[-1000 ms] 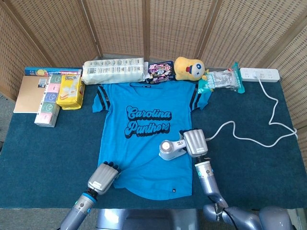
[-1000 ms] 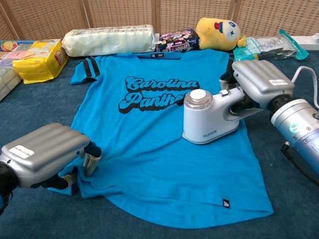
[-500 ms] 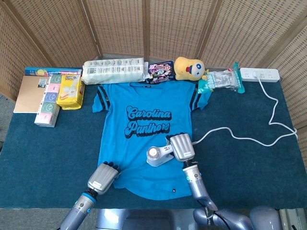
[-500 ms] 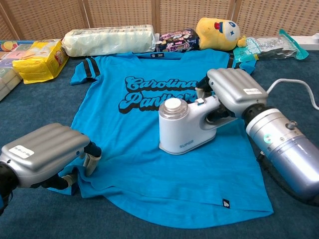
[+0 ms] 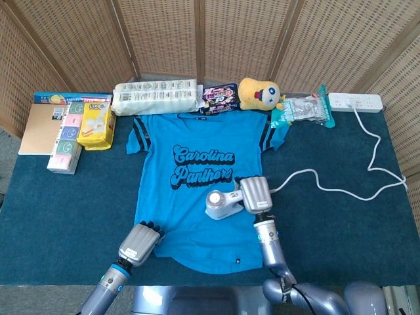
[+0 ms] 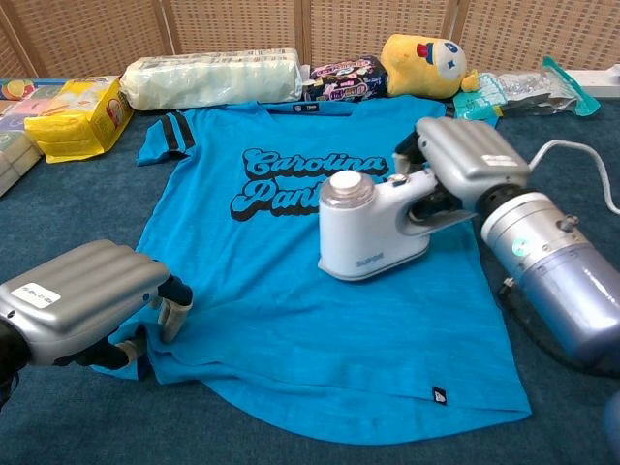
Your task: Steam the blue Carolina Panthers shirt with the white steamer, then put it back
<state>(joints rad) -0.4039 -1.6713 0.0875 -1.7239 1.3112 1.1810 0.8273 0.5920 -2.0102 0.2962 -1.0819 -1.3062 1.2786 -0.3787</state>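
The blue Carolina Panthers shirt point(image 5: 197, 190) point(image 6: 291, 320) lies flat on the dark teal table. The white steamer point(image 5: 220, 204) point(image 6: 368, 232) rests on the shirt just below and right of the lettering. My right hand point(image 5: 254, 195) point(image 6: 465, 160) grips its handle from the right. Its white cord point(image 5: 341, 190) runs back to a power strip point(image 5: 356, 102) at the far right. My left hand point(image 5: 140, 243) point(image 6: 82, 300) presses down on the shirt's lower left hem, fingers curled over the cloth edge.
Along the table's back edge lie a book and boxes point(image 5: 56, 128), a yellow pack point(image 5: 96, 125), a long wrapped roll pack point(image 5: 155, 97), a snack bag point(image 5: 220, 96), a yellow plush toy point(image 5: 258, 92) and plastic bags point(image 5: 303, 109). A wicker screen stands behind.
My right hand slid the steamer left and toward me over the shirt, then back up toward the lettering. The left hand has barely moved at the hem.
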